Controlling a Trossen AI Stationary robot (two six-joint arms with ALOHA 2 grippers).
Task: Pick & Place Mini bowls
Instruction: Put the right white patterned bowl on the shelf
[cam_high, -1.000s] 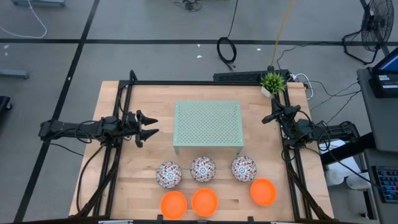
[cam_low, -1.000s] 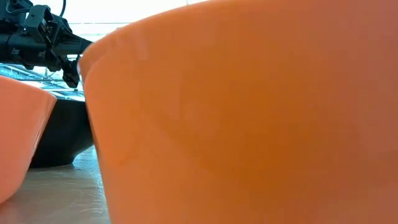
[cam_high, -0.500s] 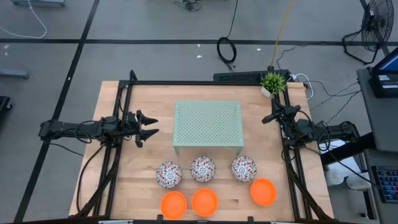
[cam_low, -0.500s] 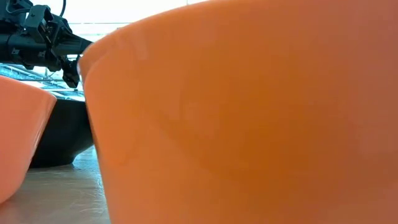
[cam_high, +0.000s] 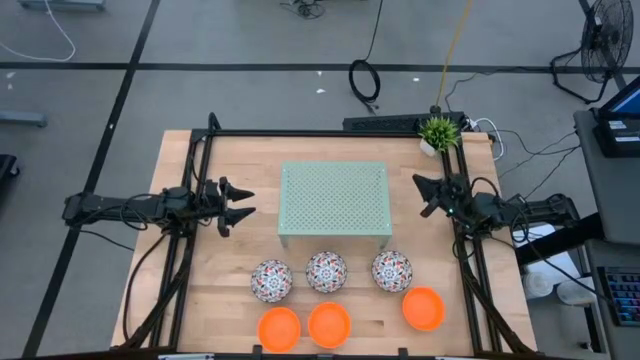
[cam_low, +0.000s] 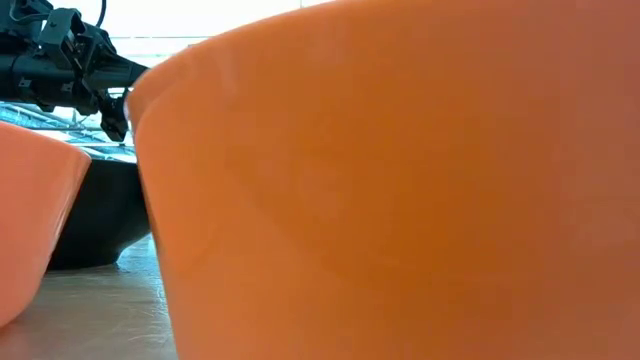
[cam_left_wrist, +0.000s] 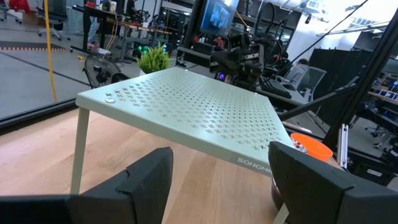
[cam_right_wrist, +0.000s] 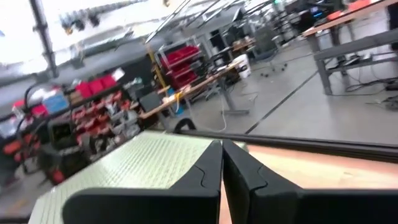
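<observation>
**Clearly no bowl is taken yet: the left claw waits beside the rack, the right one is moving**

In the high view the six mini bowls lie in the lower middle of the frame, in front of the pale green rack (cam_high: 334, 199). The three floral bowls (cam_high: 327, 271) form a row just below the rack; the three orange bowls (cam_high: 329, 324) lie lower, near the worktop (cam_high: 245, 256) edge, the right one a little apart. As far as the frames show, all bowls are empty, and the rack top carries nothing.

The left claw (cam_high: 243, 207), at centre left, has its fingers spread and holds nothing. The right claw (cam_high: 426, 195), at centre right, has its fingers pressed together, also empty.

The step in hand seems to be the approach to a first bowl. To do it well, I think the right claw must first spread, then come down over one rim, with one finger inside and one outside. The floral bowls stand close together, so a neighbour could be pushed.
</observation>
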